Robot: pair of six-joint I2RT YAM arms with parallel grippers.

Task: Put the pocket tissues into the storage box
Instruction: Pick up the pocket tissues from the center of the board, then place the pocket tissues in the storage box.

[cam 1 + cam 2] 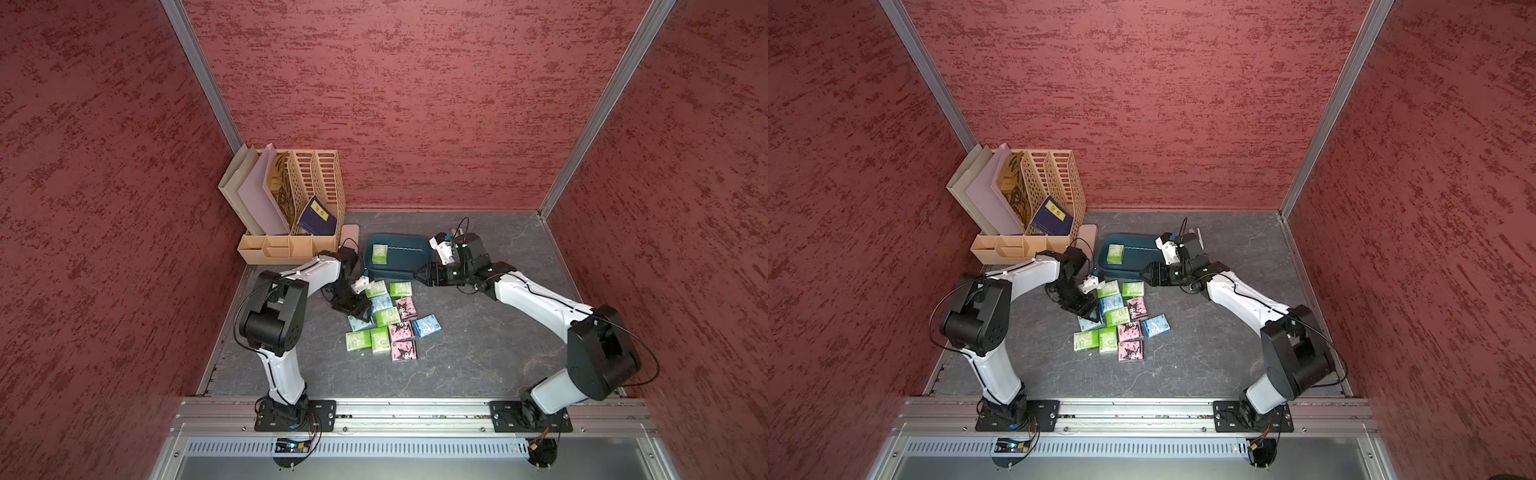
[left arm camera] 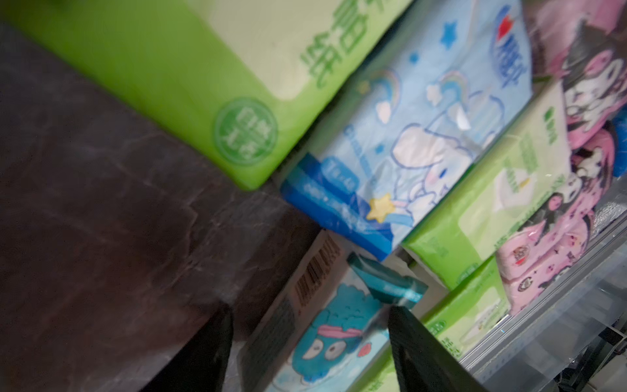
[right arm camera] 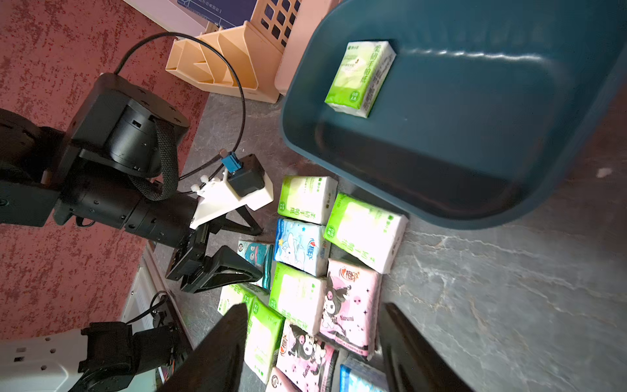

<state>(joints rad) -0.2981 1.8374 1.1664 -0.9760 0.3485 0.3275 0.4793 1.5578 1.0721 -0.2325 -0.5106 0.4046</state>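
I see one green packet point(image 1: 379, 253) in the box point(image 1: 409, 266), the other packets point(image 1: 386, 318) outside; left gripper point(image 2: 309, 314) open astride a blue packet point(image 2: 325, 334), right gripper point(image 3: 314, 307) open, empty.

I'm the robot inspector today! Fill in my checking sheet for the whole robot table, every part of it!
Surface: dark grey marbled table; no spills seen.
Job's things: one green packet lies in the teal box; about eleven more packets lie bunched on the table beside it.
Clutter: beige organiser holding folders; pink case next to it.
Grippers: left gripper open, jaws either side of a light blue packet; right gripper open and empty, by the box's near rim.
Cables: black cables loop along both arms.
Surroundings: red walls; metal rail in front.
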